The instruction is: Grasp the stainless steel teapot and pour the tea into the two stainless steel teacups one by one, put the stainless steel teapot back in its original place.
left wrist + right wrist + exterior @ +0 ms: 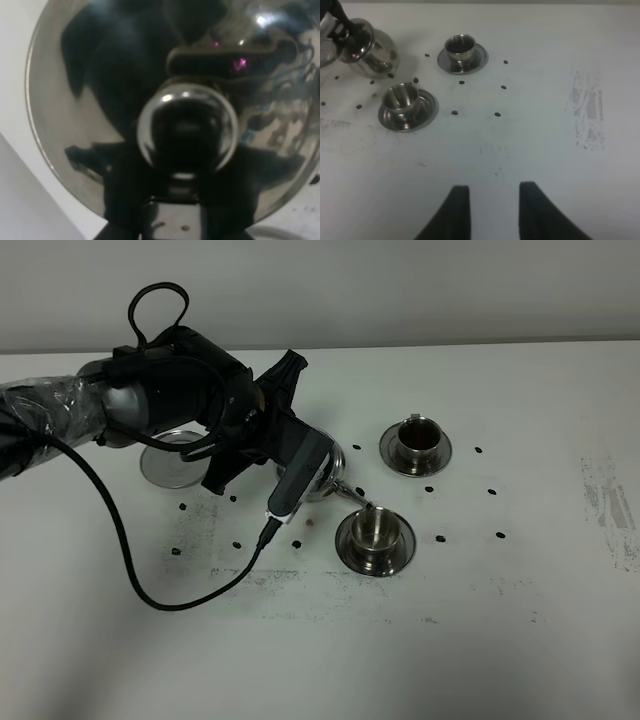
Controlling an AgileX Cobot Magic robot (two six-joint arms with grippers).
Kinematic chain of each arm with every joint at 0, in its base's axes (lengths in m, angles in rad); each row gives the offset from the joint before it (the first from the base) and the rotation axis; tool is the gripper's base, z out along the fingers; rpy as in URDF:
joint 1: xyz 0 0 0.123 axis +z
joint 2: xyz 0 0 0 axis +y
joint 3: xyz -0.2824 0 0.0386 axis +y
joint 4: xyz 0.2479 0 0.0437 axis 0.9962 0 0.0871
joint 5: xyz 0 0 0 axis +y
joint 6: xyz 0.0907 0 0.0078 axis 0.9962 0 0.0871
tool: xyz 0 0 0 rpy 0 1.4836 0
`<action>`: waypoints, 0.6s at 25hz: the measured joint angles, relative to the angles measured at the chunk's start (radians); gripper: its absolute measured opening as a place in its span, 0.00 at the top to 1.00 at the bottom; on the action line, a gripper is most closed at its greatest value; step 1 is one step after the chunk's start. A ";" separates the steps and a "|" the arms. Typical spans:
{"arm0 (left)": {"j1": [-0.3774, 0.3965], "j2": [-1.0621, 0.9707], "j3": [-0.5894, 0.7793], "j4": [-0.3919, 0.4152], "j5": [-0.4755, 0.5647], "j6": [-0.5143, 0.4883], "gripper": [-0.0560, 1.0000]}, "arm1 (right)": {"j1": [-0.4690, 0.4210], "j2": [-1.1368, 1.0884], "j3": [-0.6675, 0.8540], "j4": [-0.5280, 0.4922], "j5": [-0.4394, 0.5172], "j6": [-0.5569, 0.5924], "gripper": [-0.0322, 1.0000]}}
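The left jaws are pinching the stainless steel teapot [367, 50], which hangs tipped above the white counter [500, 640] with its spout tip over the rim of the near teacup [372, 527]. The far teacup [417, 435] holds dark tea. The empty saucer [168, 468] lies partly hidden by the left arm. The right jaws stand spread, pinching nothing, well apart from the cups.

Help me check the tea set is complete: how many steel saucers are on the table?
3. An empty saucer at left, partly behind the left arm; a second saucer under the far teacup; a third saucer under the near teacup. The arm may hide more.
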 joint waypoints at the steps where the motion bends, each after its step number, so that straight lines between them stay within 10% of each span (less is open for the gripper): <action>1: -0.004 0.000 0.000 0.014 -0.001 0.004 0.78 | 0.000 0.000 0.000 0.000 0.000 0.000 0.75; 15: -0.029 0.000 0.000 0.188 -0.070 0.013 0.78 | 0.000 0.000 0.000 0.000 0.000 0.000 0.75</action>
